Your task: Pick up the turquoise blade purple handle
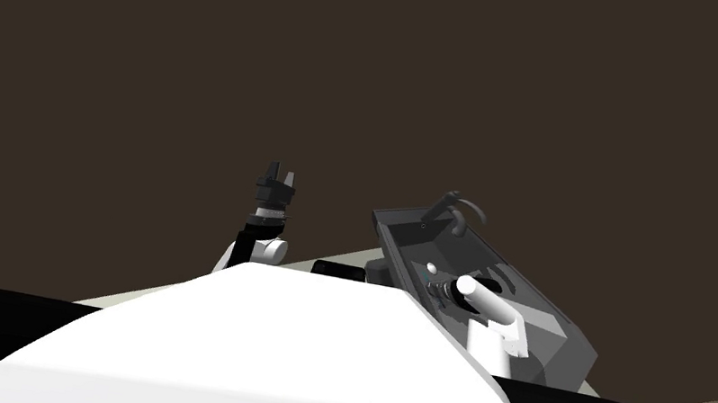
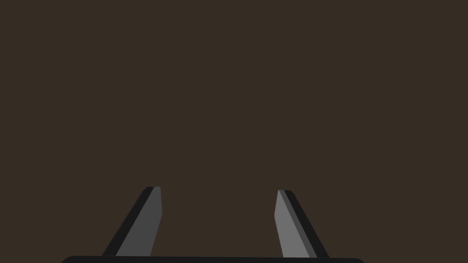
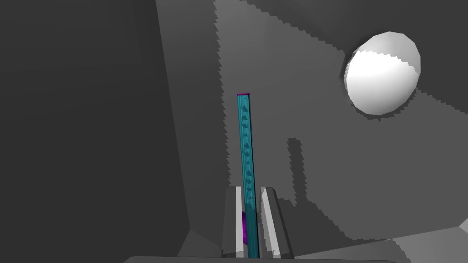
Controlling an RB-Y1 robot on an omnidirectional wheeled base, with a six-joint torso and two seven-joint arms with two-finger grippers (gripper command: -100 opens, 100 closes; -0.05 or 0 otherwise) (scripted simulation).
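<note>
A long thin knife [image 3: 246, 150] with a turquoise blade and a bit of purple handle stands between the fingers of my right gripper [image 3: 250, 188], which is shut on it. The blade points away from the hand, over the grey floor of a sink basin [image 3: 320, 150]. In the head view my right arm reaches down into the dark grey sink [image 1: 551, 322], with the right gripper [image 1: 434, 284] low inside it. My left gripper [image 1: 280, 174] is raised off to the left, clear of the sink, its fingers [image 2: 148, 219] open and empty.
A white round object [image 3: 381, 73] lies on the sink floor beyond the blade tip. A curved dark faucet [image 1: 458, 207] rises at the sink's far end. The sink's walls [image 3: 91, 114] close in beside the gripper. A pale counter edge [image 1: 339, 257] shows by the sink.
</note>
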